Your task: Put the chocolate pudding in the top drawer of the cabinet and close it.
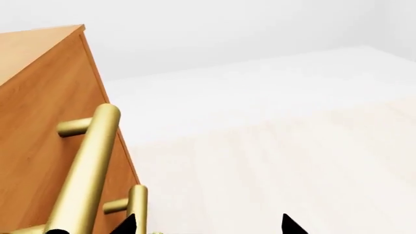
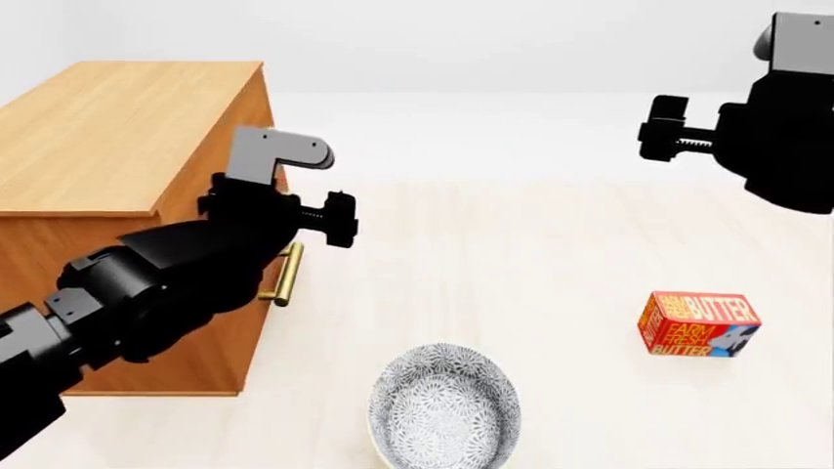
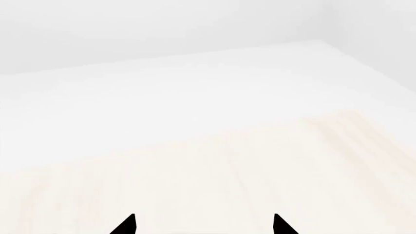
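The big light-brown wooden cabinet [image 2: 124,137] stands on the pale tabletop [image 2: 548,264], at the left side of the head view. Its front faces the middle of the tabletop. The left black arm [image 2: 156,283] reaches across that front and hides most of it. Only a short piece of a shiny brass bar handle [image 2: 287,274] peeks out below the arm.

In the left wrist view, the cabinet's wooden front [image 1: 39,122] is very close. A long brass bar handle [image 1: 87,170] runs along it, and a second, smaller brass handle [image 1: 133,204] shows nearer the picture's edge. I cannot tell from these pictures which handle goes with the top drawer. The drawers look closed. The left gripper [image 1: 209,226] shows two black fingertips [image 1: 126,225] set apart, so it is open and holds nothing. One tip is just beside the smaller handle; I cannot tell if it touches.

The right black arm [image 2: 782,127] hangs up high at the right side of the head view, well away from everything. In the right wrist view the right gripper [image 3: 204,225] also shows two black tips spread apart, with only bare tabletop past them. It is open and empty.

A red-orange butter box [image 2: 698,324] lies on the tabletop at the right. A round grey patterned bowl [image 2: 443,405] sits near the front, between the cabinet and the butter box.

The chocolate pudding box does not show in any picture.
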